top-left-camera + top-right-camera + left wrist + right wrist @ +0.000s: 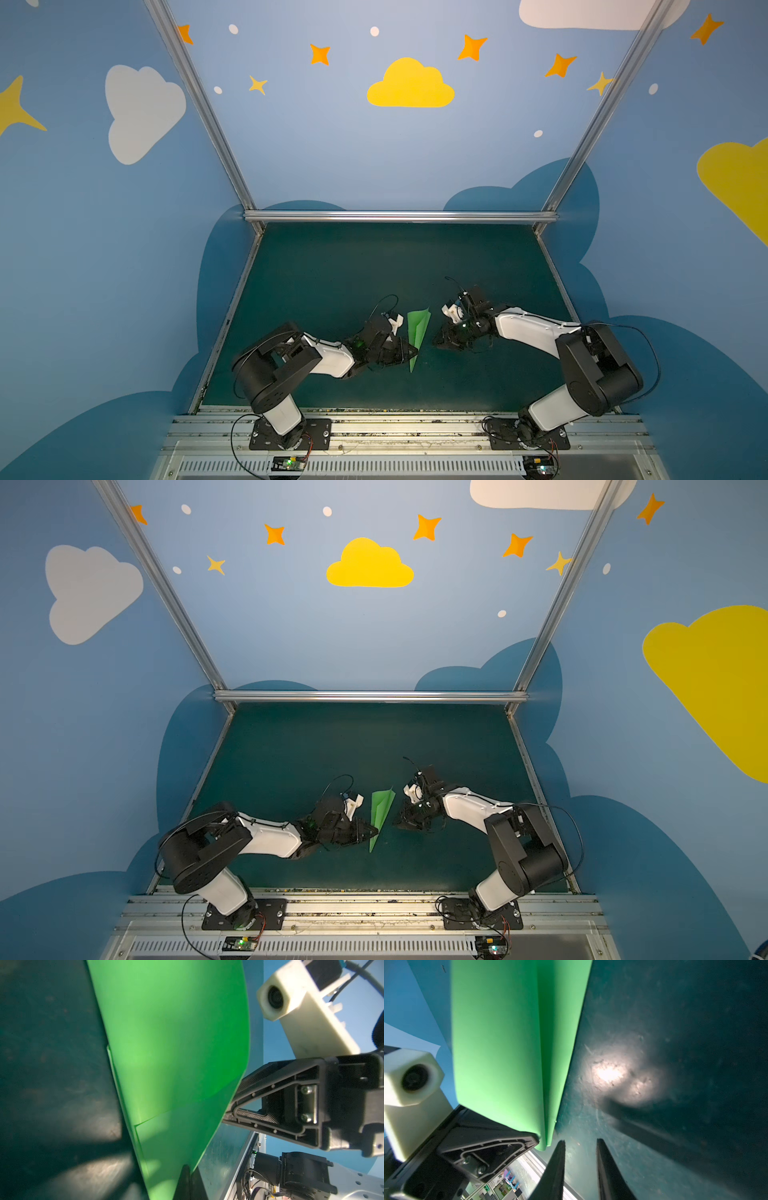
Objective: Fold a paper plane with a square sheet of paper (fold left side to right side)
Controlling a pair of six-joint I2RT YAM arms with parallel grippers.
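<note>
The square sheet of paper now has the shape of a slim bright green paper plane (417, 332) (381, 810), pointing toward the table's front edge on the teal mat (332, 270). My left gripper (411, 352) (374, 834) comes in from the left and is shut on the plane's side near its pointed end. In the left wrist view the green paper (172, 1053) runs down into the closed fingertips (188, 1169). My right gripper (436, 341) (397, 823) hovers just right of the plane. Its jaws (580, 1140) stand slightly apart with only mat between them, beside the paper (508, 1043).
Aluminium rails border the mat at the back (399, 216) and front (407, 428). Blue walls with cloud and star decals enclose the cell. Both arm bases (286, 434) (528, 436) sit on the front rail.
</note>
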